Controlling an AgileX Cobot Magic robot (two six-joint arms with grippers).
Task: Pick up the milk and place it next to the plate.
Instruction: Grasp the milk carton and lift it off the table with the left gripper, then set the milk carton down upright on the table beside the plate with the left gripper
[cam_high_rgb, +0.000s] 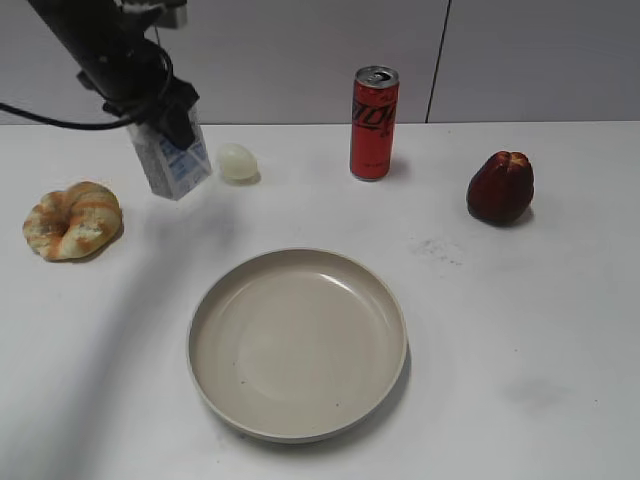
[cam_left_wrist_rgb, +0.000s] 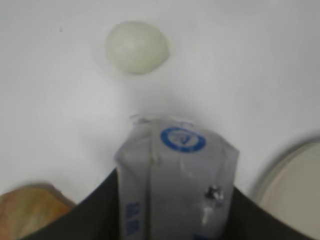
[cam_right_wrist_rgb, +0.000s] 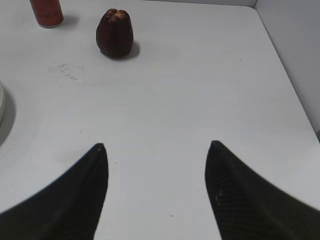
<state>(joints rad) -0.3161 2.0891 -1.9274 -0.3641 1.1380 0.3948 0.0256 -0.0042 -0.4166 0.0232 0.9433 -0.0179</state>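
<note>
The milk, a small white-and-blue carton with grey sides, hangs tilted in my left gripper at the back left, lifted well above the table. In the left wrist view the milk fills the space between the two dark fingers of the left gripper, which is shut on it. The plate, a large round beige dish, lies at the front centre; its rim shows in the left wrist view. My right gripper is open and empty over bare table.
A glazed bread ring lies at the left. A pale egg-like ball sits just right of the milk. A tall red can stands at the back centre. A dark red fruit is at the right.
</note>
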